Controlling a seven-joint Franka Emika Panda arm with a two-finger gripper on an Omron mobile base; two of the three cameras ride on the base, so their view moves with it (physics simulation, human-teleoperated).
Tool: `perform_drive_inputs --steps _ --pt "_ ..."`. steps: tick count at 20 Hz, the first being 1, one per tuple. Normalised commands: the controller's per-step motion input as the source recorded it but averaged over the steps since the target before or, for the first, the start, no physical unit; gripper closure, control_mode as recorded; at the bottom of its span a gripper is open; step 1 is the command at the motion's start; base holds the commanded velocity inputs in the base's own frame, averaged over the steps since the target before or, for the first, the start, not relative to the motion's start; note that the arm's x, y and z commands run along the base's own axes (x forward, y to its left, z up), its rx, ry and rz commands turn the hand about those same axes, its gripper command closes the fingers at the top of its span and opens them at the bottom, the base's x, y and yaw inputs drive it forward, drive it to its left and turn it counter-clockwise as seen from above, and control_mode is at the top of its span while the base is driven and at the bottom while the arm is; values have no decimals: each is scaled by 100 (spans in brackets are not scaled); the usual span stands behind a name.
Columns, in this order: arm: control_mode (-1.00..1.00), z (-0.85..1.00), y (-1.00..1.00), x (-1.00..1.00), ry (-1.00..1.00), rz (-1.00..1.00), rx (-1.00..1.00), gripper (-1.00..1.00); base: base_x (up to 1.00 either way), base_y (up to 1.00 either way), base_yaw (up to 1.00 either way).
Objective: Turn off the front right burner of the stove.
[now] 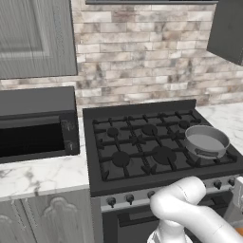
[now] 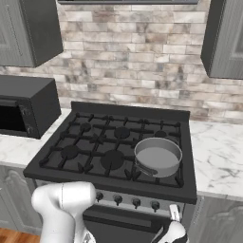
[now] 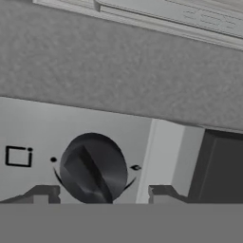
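Note:
The black gas stove point(image 1: 142, 142) point(image 2: 102, 147) has a grey pot point(image 1: 206, 141) point(image 2: 158, 155) standing over its front right burner, hiding it. A row of small dark knobs point(image 1: 129, 198) point(image 2: 136, 202) runs along the front panel. My gripper point(image 2: 174, 213) point(image 1: 237, 190) hangs low in front of the panel's right end. In the hand view a round black knob point(image 3: 92, 168) with a raised bar, slanted from upper left to lower right, is close up. My gripper point(image 3: 104, 194) is open, one fingertip point(image 3: 45, 193) just left of the knob and the other well to its right.
A black microwave point(image 1: 33, 128) point(image 2: 23, 111) sits on the marble counter point(image 1: 42, 175) left of the stove. More counter point(image 2: 218, 152) lies to the right. Grey cabinets hang above on both sides, and my white arm point(image 1: 190, 209) point(image 2: 64, 209) crosses before the oven door.

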Motion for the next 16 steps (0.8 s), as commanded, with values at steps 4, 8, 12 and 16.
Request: perform_drive_inputs --steps 4,8,12,16 --pt "-100 -5 -23 32 0 0 0 -100 0 0 0" --pt "-100 0 -16 26 0 0 0 -100 0 0 0" --pt "-100 0 -18 4 0 0 2 -100 0 0 0" --pt "-100 0 -28 0 0 0 6 -100 0 0 0"
